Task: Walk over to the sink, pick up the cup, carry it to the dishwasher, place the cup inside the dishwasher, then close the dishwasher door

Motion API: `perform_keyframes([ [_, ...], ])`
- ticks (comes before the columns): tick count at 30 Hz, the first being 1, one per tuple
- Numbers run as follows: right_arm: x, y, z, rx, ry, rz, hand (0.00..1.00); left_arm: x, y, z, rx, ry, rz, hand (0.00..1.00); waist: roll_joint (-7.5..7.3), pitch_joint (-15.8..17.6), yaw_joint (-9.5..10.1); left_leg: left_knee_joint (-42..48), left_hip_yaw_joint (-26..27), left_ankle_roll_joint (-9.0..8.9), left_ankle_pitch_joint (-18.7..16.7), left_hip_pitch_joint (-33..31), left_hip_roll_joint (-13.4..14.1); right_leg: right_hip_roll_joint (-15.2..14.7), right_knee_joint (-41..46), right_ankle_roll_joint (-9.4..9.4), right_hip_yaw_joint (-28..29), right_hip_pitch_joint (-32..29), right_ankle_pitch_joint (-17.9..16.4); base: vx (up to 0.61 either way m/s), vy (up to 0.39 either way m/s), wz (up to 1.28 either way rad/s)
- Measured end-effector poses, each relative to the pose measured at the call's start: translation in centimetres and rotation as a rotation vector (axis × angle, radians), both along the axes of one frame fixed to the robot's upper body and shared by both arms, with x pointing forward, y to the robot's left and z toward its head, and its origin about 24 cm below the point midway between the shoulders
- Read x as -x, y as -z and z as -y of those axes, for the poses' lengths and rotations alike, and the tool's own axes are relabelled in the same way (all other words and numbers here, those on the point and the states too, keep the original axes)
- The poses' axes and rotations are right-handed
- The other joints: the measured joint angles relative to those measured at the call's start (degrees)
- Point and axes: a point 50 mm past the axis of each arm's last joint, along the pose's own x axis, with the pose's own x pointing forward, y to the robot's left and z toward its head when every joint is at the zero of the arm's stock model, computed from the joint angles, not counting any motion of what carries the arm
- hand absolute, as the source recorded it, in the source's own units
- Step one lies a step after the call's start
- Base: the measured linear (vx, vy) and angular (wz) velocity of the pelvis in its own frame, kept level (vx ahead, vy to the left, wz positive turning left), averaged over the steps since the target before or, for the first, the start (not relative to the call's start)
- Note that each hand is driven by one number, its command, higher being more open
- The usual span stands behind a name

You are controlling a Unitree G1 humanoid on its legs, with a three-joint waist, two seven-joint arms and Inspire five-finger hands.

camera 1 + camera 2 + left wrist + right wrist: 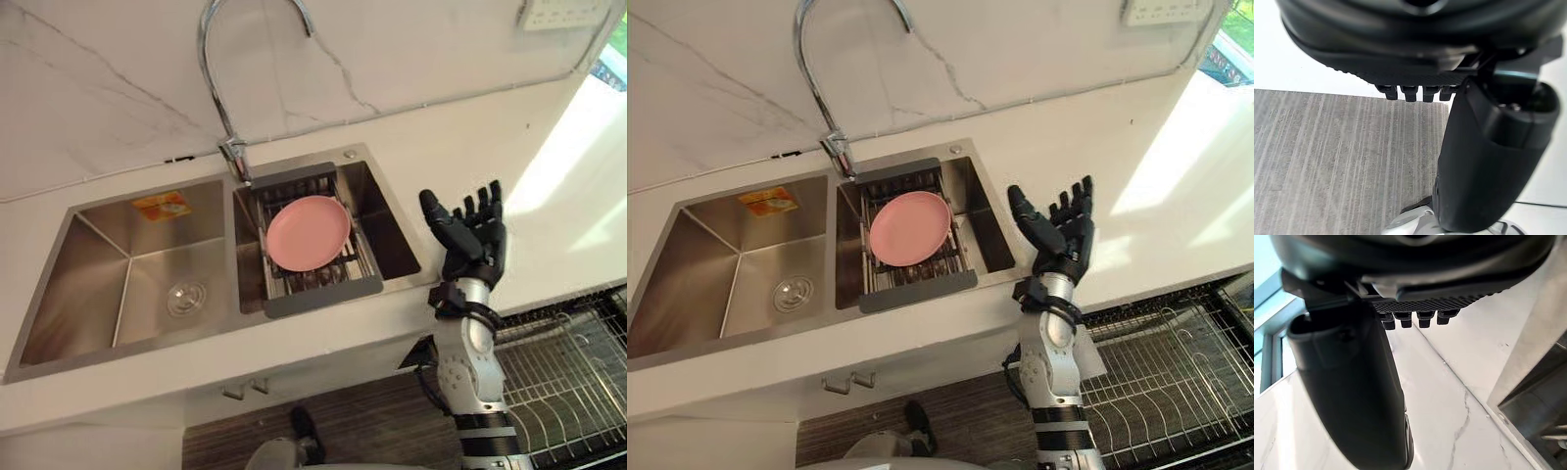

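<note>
Walk: looks done; sink [59, 294] fills frame centre and left.
Right robot hand [470, 240]: spread wide, empty, centre right over the table [549, 196].
Left robot hand [1484, 161]: relaxed, empty, above the floor [1342, 161].
Cup: cannot tell where; pink plate [308, 233] on drain rack [323, 296], frame centre.
Left: grasp, carry, load dishwasher rack [568, 372] at lower right, shut door.

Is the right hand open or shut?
Open: the right hand has straight, spread fingers, raised over the counter, holding nothing.

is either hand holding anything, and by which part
Nothing is held: the right hand is open over the counter, the left hand empty above the floor.
</note>
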Motion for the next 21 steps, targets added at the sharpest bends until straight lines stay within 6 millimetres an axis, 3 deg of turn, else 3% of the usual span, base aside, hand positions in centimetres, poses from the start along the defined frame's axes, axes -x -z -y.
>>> perform_keyframes([
  [1, 0.1, -0.1, 0.5, 0.000, 0.022, 0.008, 1.00, -0.1, 0.0, 0.0, 0.006, -0.002, 0.003, 1.00, -0.34, -0.1, -0.13, 0.0, -0.8, 0.25, -0.2, 0.0, -0.5, -1.0, 2.5, -0.84, 0.0, -0.3, -0.4, 0.09, 0.107, 0.71],
  [2, 0.4, -0.1, 1.4, -0.003, 0.061, 0.015, 1.00, -0.1, 0.0, -0.2, 0.008, -0.007, 0.004, 1.00, -1.04, -0.1, -0.54, 0.1, -3.0, 0.93, -0.7, 0.0, -1.2, -3.0, 9.3, -4.02, 2.2, -2.3, -0.2, 0.11, 0.104, 0.98],
  [3, 0.7, 0.0, 2.1, -0.007, 0.094, 0.013, 1.00, -0.1, -0.1, -0.6, 0.004, -0.013, 0.007, 1.00, -1.72, -0.1, -1.32, 0.1, -5.9, 1.43, -1.1, 0.1, -1.3, -3.5, 16.6, -8.32, 8.0, -5.5, 1.8, 0.12, 0.099, 1.12],
  [4, 1.0, 0.2, 2.4, -0.008, 0.106, 0.012, 1.00, -0.2, -0.1, -0.9, -0.002, -0.015, 0.007, 1.00, -1.64, -0.1, -1.68, 0.1, -7.7, 1.57, -1.2, 0.1, -1.1, -3.2, 19.8, -8.90, 11.4, -6.9, 2.1, 0.10, 0.041, 1.29],
  [5, 1.5, 0.6, 2.7, -0.009, 0.109, 0.012, 1.00, -0.6, -0.2, -1.5, -0.017, -0.010, 0.005, 1.00, -2.88, 0.2, -2.02, 0.1, -11.0, 1.61, -1.2, 0.1, -0.5, -0.5, 22.1, -5.37, 16.8, -9.1, -1.7, 0.08, 0.005, 1.12],
  [8, 1.9, 0.8, 1.8, 0.017, 0.022, 0.039, 1.00, -0.7, -0.3, -2.5, -0.037, -0.014, -0.010, 1.00, -4.87, 0.0, -1.46, 0.2, -14.6, 1.65, -1.3, 0.8, 0.1, 4.8, 19.7, -2.36, 23.9, -14.1, -5.5, 0.11, -0.034, 0.85],
  [10, 2.2, -0.2, 1.3, 0.038, -0.027, 0.098, 1.00, -0.6, -0.4, -3.0, -0.060, 0.050, -0.034, 1.00, -6.51, -0.9, -1.28, 0.2, -16.7, 1.33, -1.1, 2.1, -1.5, 6.9, 12.3, -0.67, 26.1, -15.5, -3.0, 0.12, -0.077, 0.69],
  [12, 2.2, -0.6, 1.2, 0.053, -0.056, 0.126, 1.00, -0.5, -0.6, -3.7, -0.095, 0.112, -0.048, 1.00, -8.77, -2.2, -1.14, 0.2, -17.6, 1.34, -1.1, 2.5, -3.7, 6.9, 5.7, 0.56, 25.9, -15.8, 2.7, 0.11, -0.122, 0.38],
  [14, 2.1, -0.8, 1.3, 0.077, -0.080, 0.139, 1.00, -0.7, -0.5, -3.2, -0.089, 0.124, -0.040, 1.00, -8.01, -2.2, -0.91, 0.2, -17.8, 1.18, -1.4, 2.6, -3.2, 7.7, 2.1, 1.51, 25.7, -14.2, 3.0, 0.09, -0.163, 0.00],
  [16, 2.2, -0.8, 1.6, 0.073, -0.091, 0.148, 1.00, -0.8, -0.5, -2.9, -0.077, 0.113, -0.038, 1.00, -7.00, -1.5, -1.30, 0.1, -17.3, 0.55, -1.6, 2.3, -1.8, 9.8, -2.1, 0.73, 25.6, -13.0, 4.0, 0.01, -0.086, -0.16],
  [17, 3.2, -0.1, 3.5, 0.068, -0.022, 0.105, 1.00, -1.5, -0.2, -1.5, -0.035, 0.131, -0.018, 1.00, -2.67, -0.9, -2.84, 0.1, -17.4, -2.62, -3.7, 6.2, 0.2, 12.7, -9.1, -0.12, 24.9, -6.3, 5.5, 0.00, -0.037, -0.05],
  [21, 3.2, -0.1, 3.5, 0.068, -0.023, 0.105, 1.00, -1.5, -0.2, -1.5, -0.035, 0.131, -0.018, 1.00, -2.67, -0.9, -2.82, 0.1, -17.5, -2.62, -3.7, 6.2, 0.2, 12.7, -9.1, -0.12, 24.8, -6.2, 5.5, 0.00, 0.000, 0.00],
])
